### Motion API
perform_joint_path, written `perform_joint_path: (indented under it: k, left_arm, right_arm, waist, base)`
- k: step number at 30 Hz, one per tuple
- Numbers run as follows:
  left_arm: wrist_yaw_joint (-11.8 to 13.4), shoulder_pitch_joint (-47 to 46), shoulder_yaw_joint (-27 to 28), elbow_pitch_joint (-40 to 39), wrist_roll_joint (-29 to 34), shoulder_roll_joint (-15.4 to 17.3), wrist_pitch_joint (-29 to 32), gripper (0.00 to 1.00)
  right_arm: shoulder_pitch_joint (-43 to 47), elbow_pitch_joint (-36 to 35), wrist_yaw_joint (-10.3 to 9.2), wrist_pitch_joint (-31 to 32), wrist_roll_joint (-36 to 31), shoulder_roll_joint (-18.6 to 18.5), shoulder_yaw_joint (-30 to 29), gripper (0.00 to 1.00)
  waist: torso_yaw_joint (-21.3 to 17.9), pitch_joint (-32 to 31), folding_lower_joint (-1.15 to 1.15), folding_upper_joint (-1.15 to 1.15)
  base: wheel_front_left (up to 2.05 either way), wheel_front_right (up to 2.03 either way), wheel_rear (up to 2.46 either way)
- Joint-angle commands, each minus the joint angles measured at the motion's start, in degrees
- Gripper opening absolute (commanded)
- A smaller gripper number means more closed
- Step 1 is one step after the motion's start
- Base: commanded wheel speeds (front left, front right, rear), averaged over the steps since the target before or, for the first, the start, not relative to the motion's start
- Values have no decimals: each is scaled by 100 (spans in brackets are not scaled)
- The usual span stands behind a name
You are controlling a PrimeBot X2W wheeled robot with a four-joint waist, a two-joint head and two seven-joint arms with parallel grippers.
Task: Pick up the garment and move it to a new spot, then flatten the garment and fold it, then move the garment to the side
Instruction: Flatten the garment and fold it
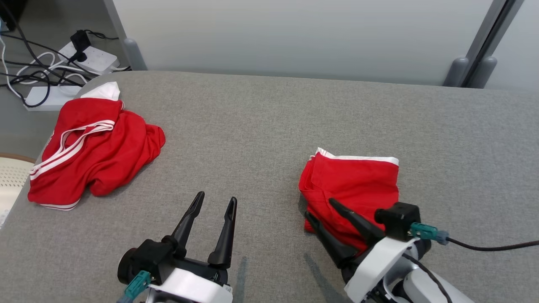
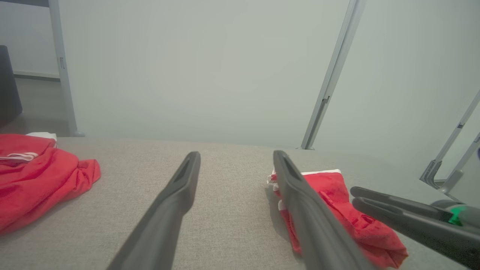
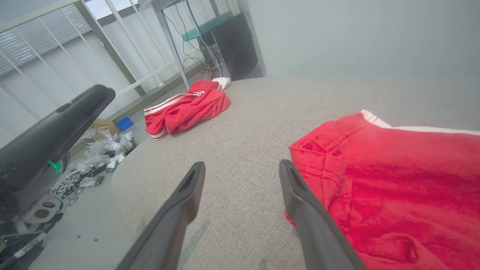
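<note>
beside right gripper [image 1: 318, 207], garment [image 1: 358, 185] lies, white band [image 1: 366, 158] far.

— What stands beyond the left tool [image 1: 217, 196]?
— A pale wall panel [image 1: 294, 33] past the grey fabric surface [image 1: 261, 126], with grey posts [image 1: 480, 42].
— And off to its left?
— Power strips [image 1: 90, 57] and cables [image 1: 25, 75] on the floor [image 1: 17, 126].
</note>
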Motion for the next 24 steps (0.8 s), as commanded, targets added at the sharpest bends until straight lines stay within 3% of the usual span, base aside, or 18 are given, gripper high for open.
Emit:
perform_joint_path:
  k: [1,16,24]
  left_arm:
    - [48,-73,233,-142,-73,14,-34,100]
    - [101,148,602,-125,-30,14,-34,100]
    - [74,254,743,-170,7,14,-34,100]
  right_arm:
    - [49,-183,0,-282,-212,-44,-129,100]
    - [791,190,0,-883,-1304,84,-1721,100]
    - [1143,-419,0,-911,-1730,252,-2396,100]
  waist:
    - [-102,-67,0,0]
    - [-744,-487,0,0]
    - [-977,-675,0,0]
  base:
    - [0,0,0]
    - [0,0,0]
    - [0,0,0]
